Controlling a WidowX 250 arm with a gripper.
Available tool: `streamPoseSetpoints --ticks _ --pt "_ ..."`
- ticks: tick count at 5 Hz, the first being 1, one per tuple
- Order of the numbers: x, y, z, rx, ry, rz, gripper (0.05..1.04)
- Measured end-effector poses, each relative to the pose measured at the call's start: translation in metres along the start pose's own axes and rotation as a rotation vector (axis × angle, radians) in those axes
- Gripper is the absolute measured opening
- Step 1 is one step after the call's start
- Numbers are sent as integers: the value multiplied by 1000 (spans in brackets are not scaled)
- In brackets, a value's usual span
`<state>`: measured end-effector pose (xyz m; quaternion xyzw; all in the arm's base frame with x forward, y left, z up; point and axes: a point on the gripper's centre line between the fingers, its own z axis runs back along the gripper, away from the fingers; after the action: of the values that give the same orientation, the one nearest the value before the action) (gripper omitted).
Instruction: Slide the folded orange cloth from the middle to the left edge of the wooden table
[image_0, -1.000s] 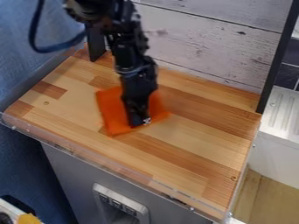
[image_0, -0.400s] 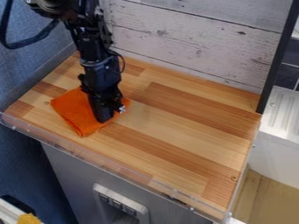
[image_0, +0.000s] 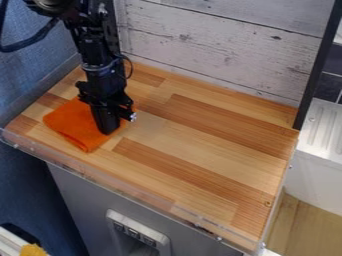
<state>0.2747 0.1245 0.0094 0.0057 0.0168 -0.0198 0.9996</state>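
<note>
My gripper points down onto an orange cloth at the left part of the wooden counter. Its tip rests on or just over the cloth's right half, covering some of it. The cloth lies flat, folded, with one corner toward the counter's front edge. Whether cloth is pinched at the tip is hidden.
The wooden counter has a clear raised strip along its front edge. A whitewashed plank wall stands behind, a blue wall at the left. A black post rises at the back right corner, beside a white unit.
The gripper and the orange cloth have moved left together across the counter, from near its middle to the left side. The cloth has also turned and now lies less spread around the gripper.
</note>
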Motion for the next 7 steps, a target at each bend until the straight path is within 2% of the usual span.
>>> streamPoseSetpoints --ticks 3,4,5,6,7 --pt "8 12 1 8 -43 85 83" --pt "10 17 3 2 -44 99 235" --pt "8 9 6 -13 -12 113 486" --pt "15 -12 25 -18 -16 101 789" --pt "19 -36 44 -11 -19 90 995"
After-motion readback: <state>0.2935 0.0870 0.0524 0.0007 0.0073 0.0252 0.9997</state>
